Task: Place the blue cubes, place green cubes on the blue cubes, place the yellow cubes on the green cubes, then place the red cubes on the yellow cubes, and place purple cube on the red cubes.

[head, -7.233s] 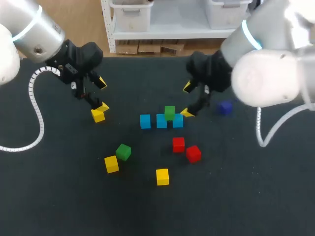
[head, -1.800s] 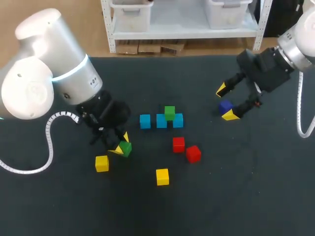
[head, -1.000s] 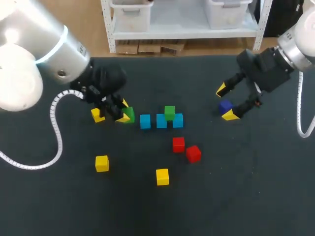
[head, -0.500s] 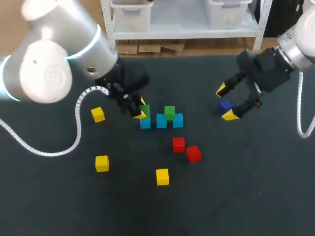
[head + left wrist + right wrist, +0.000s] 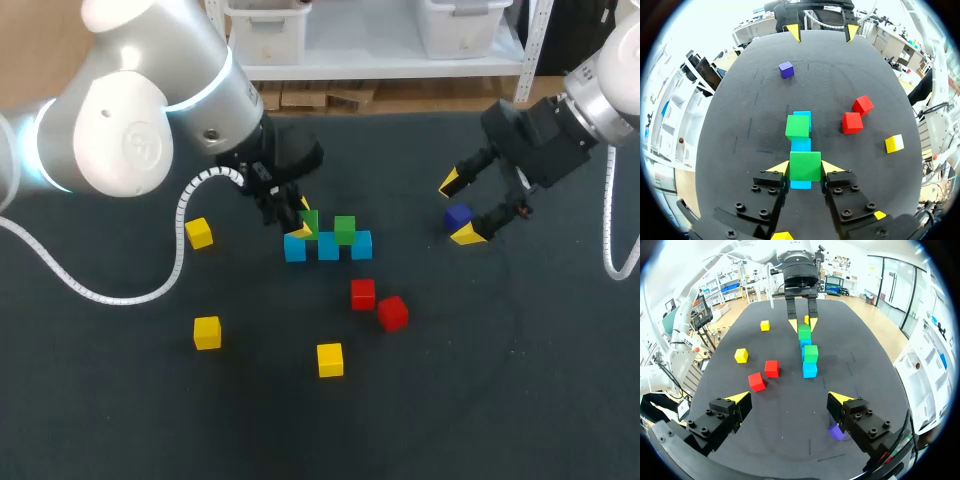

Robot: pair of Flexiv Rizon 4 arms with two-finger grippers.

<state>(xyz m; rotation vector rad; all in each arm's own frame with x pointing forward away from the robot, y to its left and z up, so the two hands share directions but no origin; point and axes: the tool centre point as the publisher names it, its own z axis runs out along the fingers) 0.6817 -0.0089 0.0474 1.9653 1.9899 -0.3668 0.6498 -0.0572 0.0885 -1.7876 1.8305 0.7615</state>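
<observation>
left fingers: they pinch the held green cube from both sides, with one yellow tip on each flank.
held green cube: it is over the left end of the blue cubes; we cannot tell whether it touches the blue one beneath.
blue cubes: three in a close row on the desk, near its middle.
second green cube: it rests on top of the row, toward its right end, just beside the held one.
right fingers: spread wide over the right side of the desk, well apart from the row.
purple cube: on the desk between the two right tips; in the right wrist view we see it just beside one finger, not gripped.
red cubes: two lie close together on the desk, near the row's right end.
yellow cubes: three lie loose on the desk, one near the red pair and two off to the left, well apart from each other.
</observation>
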